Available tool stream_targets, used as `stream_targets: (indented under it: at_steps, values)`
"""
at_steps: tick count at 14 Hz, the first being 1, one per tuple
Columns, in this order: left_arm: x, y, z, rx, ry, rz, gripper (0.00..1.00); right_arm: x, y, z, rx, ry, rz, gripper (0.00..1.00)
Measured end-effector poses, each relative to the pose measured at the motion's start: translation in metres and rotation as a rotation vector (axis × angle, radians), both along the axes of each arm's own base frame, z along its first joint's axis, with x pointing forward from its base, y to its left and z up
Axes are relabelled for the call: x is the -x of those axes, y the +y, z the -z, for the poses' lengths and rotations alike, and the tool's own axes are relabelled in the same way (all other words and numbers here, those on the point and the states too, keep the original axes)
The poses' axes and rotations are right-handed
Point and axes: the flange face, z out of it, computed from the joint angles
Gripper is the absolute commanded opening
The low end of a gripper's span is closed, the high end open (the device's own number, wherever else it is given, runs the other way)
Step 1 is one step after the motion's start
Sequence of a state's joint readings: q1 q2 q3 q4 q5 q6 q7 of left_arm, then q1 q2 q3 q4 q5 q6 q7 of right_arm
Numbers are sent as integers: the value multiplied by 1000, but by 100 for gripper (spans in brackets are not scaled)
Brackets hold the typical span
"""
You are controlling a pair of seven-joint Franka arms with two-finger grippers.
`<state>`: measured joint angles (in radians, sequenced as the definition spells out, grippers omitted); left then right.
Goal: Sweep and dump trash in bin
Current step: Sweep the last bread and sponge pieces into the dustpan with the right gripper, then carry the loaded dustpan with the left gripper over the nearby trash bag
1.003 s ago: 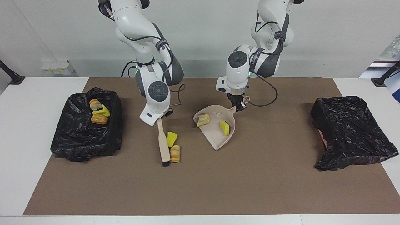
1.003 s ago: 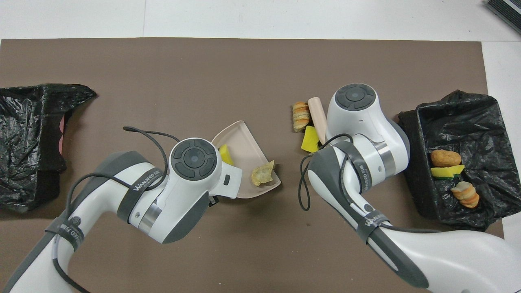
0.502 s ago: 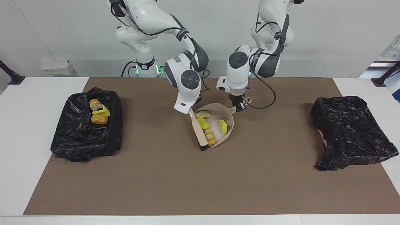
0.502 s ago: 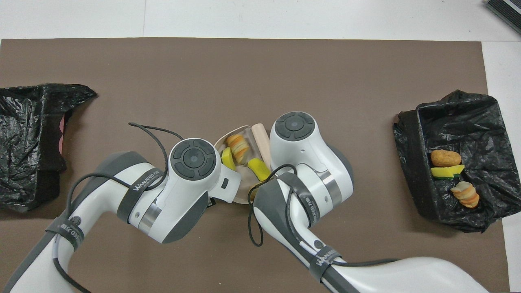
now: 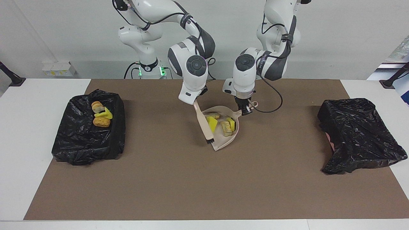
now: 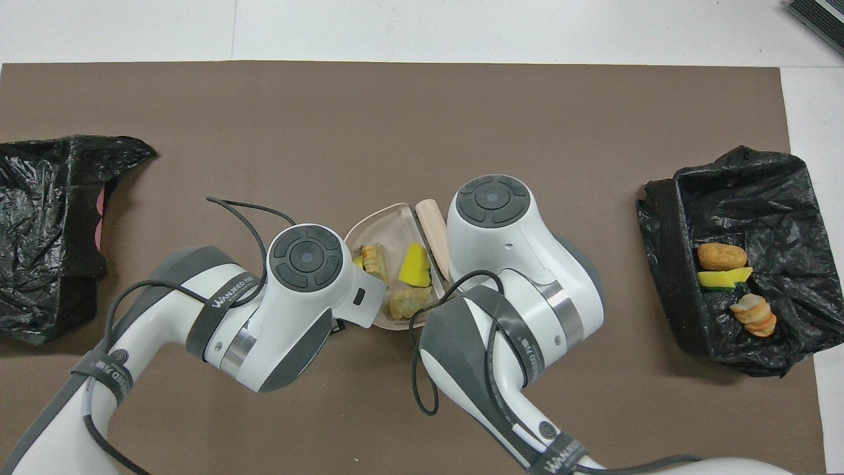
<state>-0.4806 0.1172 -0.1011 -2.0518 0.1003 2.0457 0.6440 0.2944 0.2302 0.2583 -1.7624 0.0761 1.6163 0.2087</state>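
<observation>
Matt mat, glossy bags

The brown mat (image 5: 191, 179) looks matt and paper-like; both bin bags (image 5: 86, 134) (image 5: 358, 134) are crinkled, shiny black plastic; the dustpan (image 5: 228, 139) is smooth beige plastic; yellow trash (image 5: 211, 122) looks spongy.

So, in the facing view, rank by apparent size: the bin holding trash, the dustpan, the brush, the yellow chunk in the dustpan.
Largest to smallest:
1. bin holding trash
2. dustpan
3. brush, though it looks slimmer than the dustpan
4. yellow chunk
</observation>
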Motion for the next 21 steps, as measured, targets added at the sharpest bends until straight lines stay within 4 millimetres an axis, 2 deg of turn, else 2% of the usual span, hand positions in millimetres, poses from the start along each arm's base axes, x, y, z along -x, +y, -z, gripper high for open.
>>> stream_targets:
  at_steps: [3,6,8,10,12,14,17,19,21]
  values:
    - [-15,19,2,45,16,53,0,6,-5,8,29,-2,59,0]
    - [-33,46,-3,98,33,102,0,11,-5,15,45,-3,87,0]
    - [-42,64,-8,120,32,134,0,6,-12,19,35,-22,105,0]
    - [-44,68,-11,131,31,164,0,0,-22,25,31,-29,126,0]
    - [-47,75,-13,139,33,204,0,0,-24,27,33,-25,128,0]
    - [-58,99,-15,187,37,221,0,2,-21,26,44,-28,151,0]
    - [-79,151,-21,323,11,199,0,17,1,23,88,-43,227,0]
    - [-91,189,-27,426,-21,144,0,42,27,21,113,-66,251,0]
    - [-98,220,-39,492,-61,89,0,79,52,21,110,-74,258,0]
